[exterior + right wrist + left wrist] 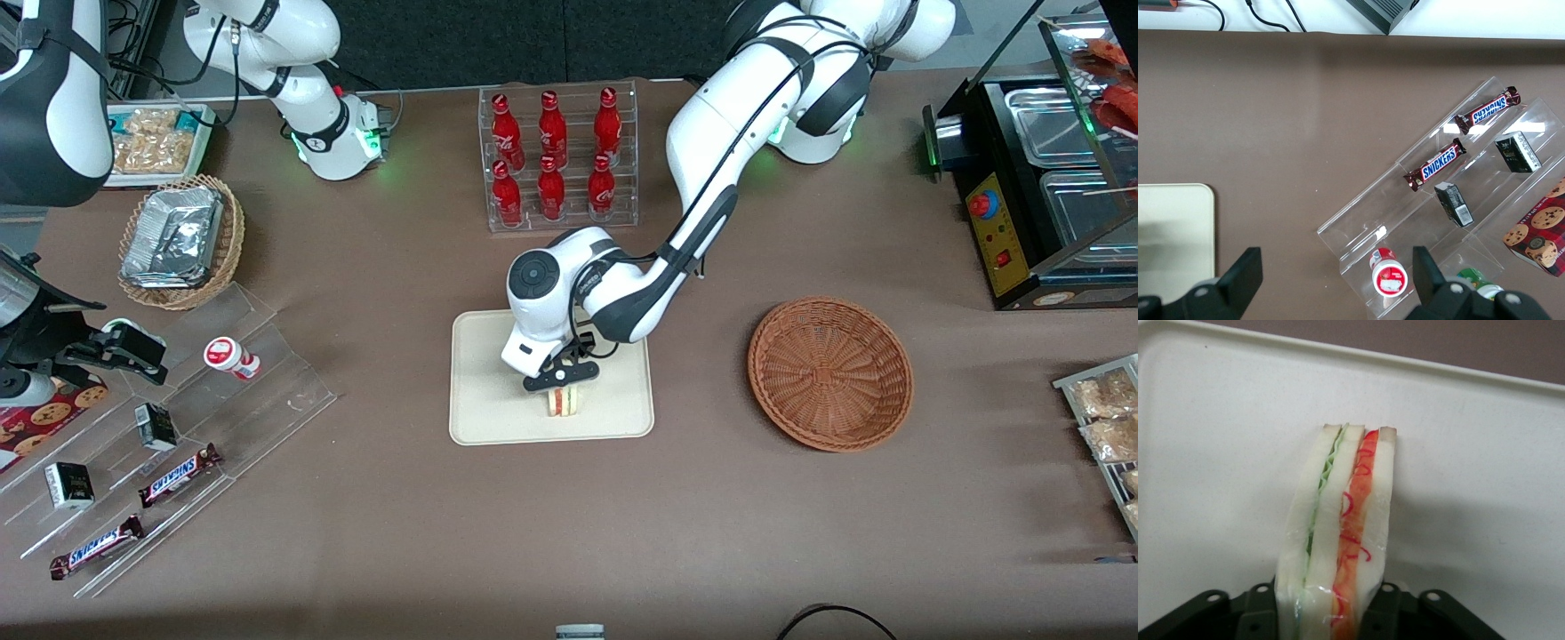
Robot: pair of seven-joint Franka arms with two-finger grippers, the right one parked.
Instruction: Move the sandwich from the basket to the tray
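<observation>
the sandwich (562, 402) is upright, edge down, at the tray (484, 418), in the part of the tray nearest the front camera, its red-orange and green layers facing that camera. directly above it hangs the gripper (560, 377), its fingers opening away from the two bread faces; the wrist view shows the sandwich (1338, 540) between the dark fingers (1388, 613) with the cream tray floor (1218, 453) close beneath. whether the wedge already rests on the tray or is still just above it cannot be told.

the step in hand looks like the set-down. the next move calls for letting the fingers go on parting gently so the narrow wedge does not tip, then lifting straight up.

the basket (830, 372) sits empty, well apart toward the working arm's end of the table, a little farther from the camera.
</observation>
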